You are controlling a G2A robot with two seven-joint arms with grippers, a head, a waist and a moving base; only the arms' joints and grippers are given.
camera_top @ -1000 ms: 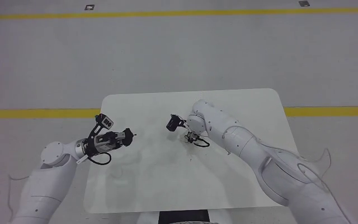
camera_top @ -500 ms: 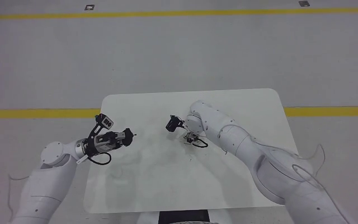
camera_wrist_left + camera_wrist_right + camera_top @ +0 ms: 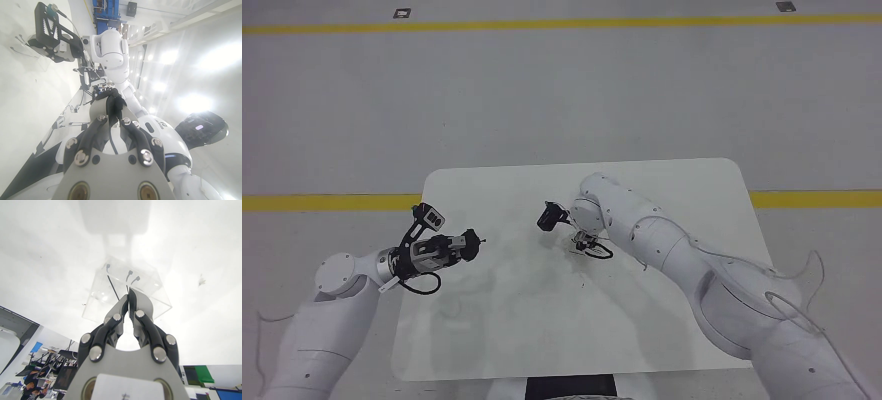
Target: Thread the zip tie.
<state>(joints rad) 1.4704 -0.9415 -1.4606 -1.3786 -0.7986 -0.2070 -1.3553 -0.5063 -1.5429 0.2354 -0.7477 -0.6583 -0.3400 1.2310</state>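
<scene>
A clear plastic box [image 3: 159,291] stands on the white table [image 3: 682,190], with several black zip ties [image 3: 112,285] pushed through its face. My right gripper [image 3: 129,294] [image 3: 553,217] is right at the box, shut on the thin strap of one zip tie [image 3: 127,288] just below that tie's head [image 3: 130,273]. Seen from the left wrist, the box [image 3: 37,56] lies under the right arm's fingers. My left gripper [image 3: 114,98] [image 3: 470,244] hangs above the table's left part, apart from the box, shut on a black strip [image 3: 113,106] whose thin tail runs back between the fingers.
The table's left edge [image 3: 425,200] is close behind the left arm. A tiny dark speck [image 3: 582,283] lies toward the table's front. Grey floor with yellow lines [image 3: 562,22] surrounds the table.
The right arm's wrist and forearm have crept slightly to the left, and its gripper stays at the box. The left arm has not moved.
</scene>
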